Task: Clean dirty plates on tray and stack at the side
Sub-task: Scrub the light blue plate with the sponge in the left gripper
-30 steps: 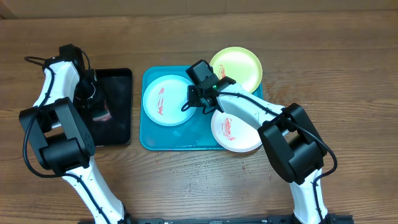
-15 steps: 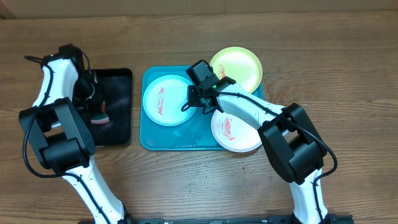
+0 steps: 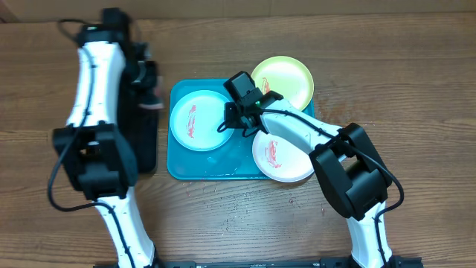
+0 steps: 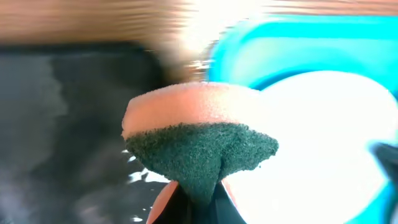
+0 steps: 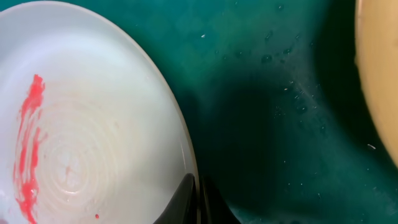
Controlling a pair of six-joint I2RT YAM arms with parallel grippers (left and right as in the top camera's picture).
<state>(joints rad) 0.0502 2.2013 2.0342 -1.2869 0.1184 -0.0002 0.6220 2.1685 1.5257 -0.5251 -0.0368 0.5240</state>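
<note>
The light blue plate (image 3: 195, 119) with a red smear lies at the left of the turquoise tray (image 3: 234, 162). My right gripper (image 3: 224, 125) is shut on its right rim; in the right wrist view the fingers (image 5: 198, 200) pinch the plate's edge (image 5: 81, 124). The yellow-green plate (image 3: 284, 80) rests on the tray's far right corner. The white-pink plate (image 3: 281, 156), smeared red, overlaps the near right rim. My left gripper (image 3: 151, 89) is shut on a pink and green sponge (image 4: 199, 134), held above the black tray's right side, next to the light blue plate (image 4: 323, 143).
The black tray (image 3: 145, 141) lies left of the turquoise tray and shows wet in the left wrist view (image 4: 62, 124). Water droplets sit on the turquoise tray floor (image 5: 280, 124). The brown wooden table (image 3: 401, 89) surrounds both trays.
My left arm has risen from the black tray with the sponge and swung right and back towards the turquoise tray. The right gripper and the plates have not moved.
</note>
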